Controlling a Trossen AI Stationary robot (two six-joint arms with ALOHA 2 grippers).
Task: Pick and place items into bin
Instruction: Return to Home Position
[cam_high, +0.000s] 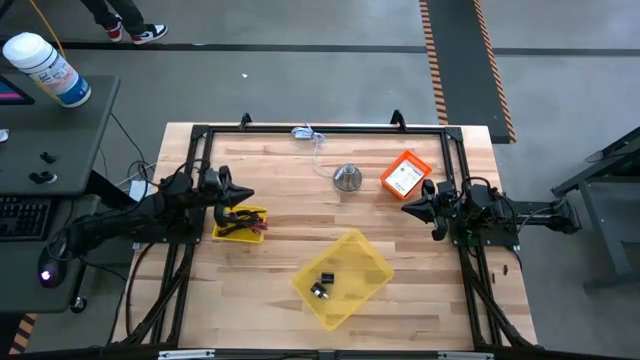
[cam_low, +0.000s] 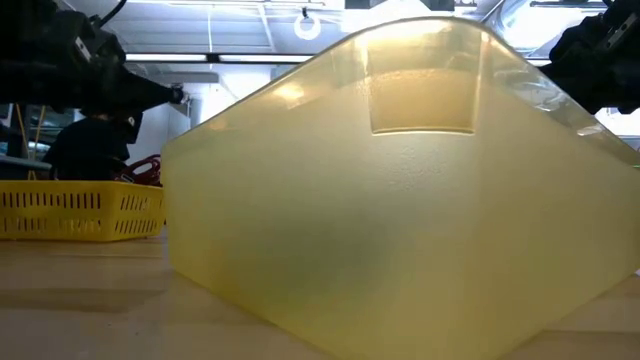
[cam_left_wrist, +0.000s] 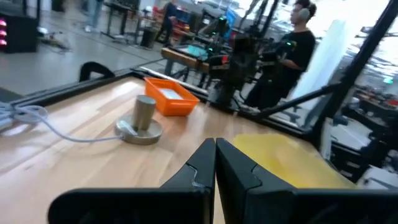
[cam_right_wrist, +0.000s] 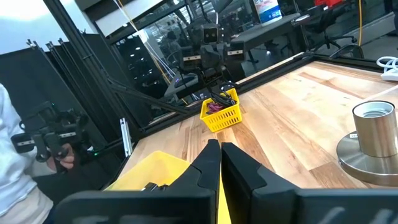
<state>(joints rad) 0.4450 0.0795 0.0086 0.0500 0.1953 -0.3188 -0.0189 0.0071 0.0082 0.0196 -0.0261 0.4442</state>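
Note:
The translucent yellow bin (cam_high: 340, 278) stands at the table's middle front and fills the low view (cam_low: 400, 180). Small black items (cam_high: 322, 283) lie in it. A small yellow basket (cam_high: 240, 222) at the left holds a purple stick-like tool and dark pieces (cam_right_wrist: 217, 104). An orange tray (cam_high: 405, 175) at the back right holds a white printed card (cam_left_wrist: 163, 93). My left gripper (cam_high: 250, 194) is shut and empty, above the basket's far side. My right gripper (cam_high: 405, 208) is shut and empty, just in front of the orange tray.
A silver cone-shaped metal piece (cam_high: 347, 178) stands at the back middle, between the two grippers. A white cable (cam_high: 310, 137) lies at the far edge. A black frame (cam_high: 320, 128) runs around the table. People stand beyond the table (cam_left_wrist: 298, 37).

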